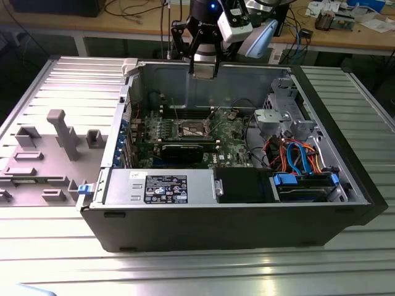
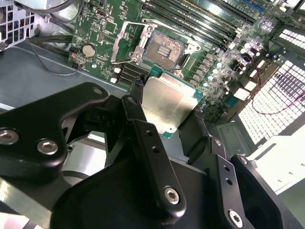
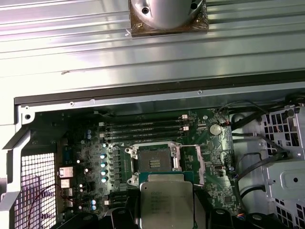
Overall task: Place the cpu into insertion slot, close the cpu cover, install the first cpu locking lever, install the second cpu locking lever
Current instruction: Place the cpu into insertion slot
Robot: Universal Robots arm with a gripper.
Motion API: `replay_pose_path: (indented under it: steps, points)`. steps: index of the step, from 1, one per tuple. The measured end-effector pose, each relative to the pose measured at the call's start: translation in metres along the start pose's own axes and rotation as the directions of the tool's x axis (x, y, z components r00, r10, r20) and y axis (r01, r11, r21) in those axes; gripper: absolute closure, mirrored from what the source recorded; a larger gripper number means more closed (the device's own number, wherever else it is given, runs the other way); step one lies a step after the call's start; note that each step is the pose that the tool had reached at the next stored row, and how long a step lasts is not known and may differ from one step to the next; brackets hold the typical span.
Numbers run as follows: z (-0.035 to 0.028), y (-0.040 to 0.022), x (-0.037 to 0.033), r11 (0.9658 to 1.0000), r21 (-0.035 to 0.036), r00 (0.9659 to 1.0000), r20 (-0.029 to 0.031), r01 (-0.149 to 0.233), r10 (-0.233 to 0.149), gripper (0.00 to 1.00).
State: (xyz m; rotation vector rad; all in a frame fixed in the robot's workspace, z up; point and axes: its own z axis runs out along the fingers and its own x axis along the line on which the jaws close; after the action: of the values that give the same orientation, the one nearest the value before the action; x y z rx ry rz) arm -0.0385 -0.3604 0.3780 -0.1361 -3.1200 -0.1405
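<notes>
Closest to the wrist cameras, the hand (image 2: 167, 112) is closed on the cpu (image 2: 167, 100). Its 2 black fingers (image 2: 138, 112) press on opposite edges of the chip, and the plain silver-grey top faces the camera. The chip hangs in the air, clear of the green circuit board (image 2: 100, 28).

Beyond it lies the insertion slot (image 2: 164, 49), its brownish pin field bare and empty. The cpu cover (image 2: 119, 42) looks swung open at 1 side of the slot, so nothing lies over the pins. Past the slot run the 4 long memory slots (image 3: 143, 129).

Farther off, the exterior view shows the hand (image 1: 203, 65) high over the rear wall of the open computer case (image 1: 216, 216), which lies on a ribbed metal surface (image 1: 55, 265).

The likely trouble from here:
- **Bent pins:** the exposed pins would probably bend if the chip came down tilted, off-centre or turned the wrong way.
- **Slipping chip:** the grip is on thin edges only, so a knock could shift the chip between the fingers.
- **Collisions:** the raised cover and the case wall both stand close to the way down, and a finger catching either would upset the alignment.
</notes>
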Motion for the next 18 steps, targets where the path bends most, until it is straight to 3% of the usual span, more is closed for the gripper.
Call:
replay_pose_path:
  steps: [4, 8, 18]
  points:
    - [0.0001, 0.0, 0.0, 0.9998, -0.0003, 0.9998, 0.0017, -0.018, 0.018, 0.46]
    - [0.0005, -0.0001, 0.0, 0.9966, -0.0012, 0.9966, 0.0073, -0.082, 0.082, 0.46]
    - [0.0006, -0.0001, 0.0, 0.9957, -0.0016, 0.9956, 0.0084, -0.093, 0.093, 0.46]
